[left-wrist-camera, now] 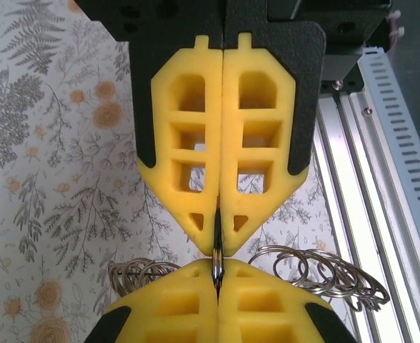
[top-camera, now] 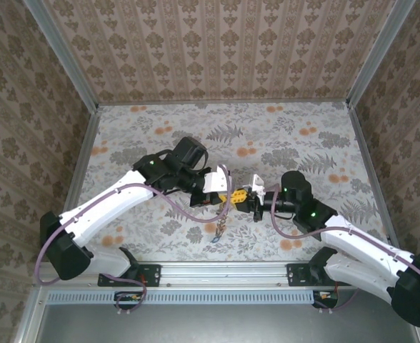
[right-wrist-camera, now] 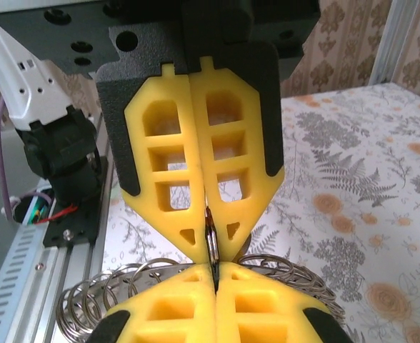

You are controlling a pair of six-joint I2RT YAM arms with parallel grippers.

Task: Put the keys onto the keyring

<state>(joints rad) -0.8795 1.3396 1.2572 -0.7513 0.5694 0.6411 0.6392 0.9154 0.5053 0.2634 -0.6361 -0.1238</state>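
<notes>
Keyring [left-wrist-camera: 324, 275]: held up off the counter [top-camera: 288, 143] near its middle, right where the two end effectors meet tip to tip. Silvery coils fan out to either side of the junction.

Left end effector [left-wrist-camera: 219, 236] is clenched, pads flush. Right end effector [right-wrist-camera: 210, 239] is clenched too. A thin metal edge runs between both sets of pads. It looks like one loop of the keyring seen edge-on, so I read both as grasping the keyring at almost the same spot.

A small tangle [top-camera: 219, 230] hangs below the junction in the top view. It's too small to tell whether that's keys or more chain.

Risks from here:
- Both grips sit at the very pad tips on a thin wire. Any sideways pull or slight misalignment and it slips out of one side.
- Tips are practically touching, so pushing in further jams pad on pad.
- With both clamped on the same loop there's no free gap to thread anything. One side has to re-grip, and that's when a drop is likeliest.
- The loose coils can snag on a finger.
- The slotted rail [left-wrist-camera: 396, 143] is along the front edge. A ring dropped there could land on it and be awkward to pick up.
</notes>
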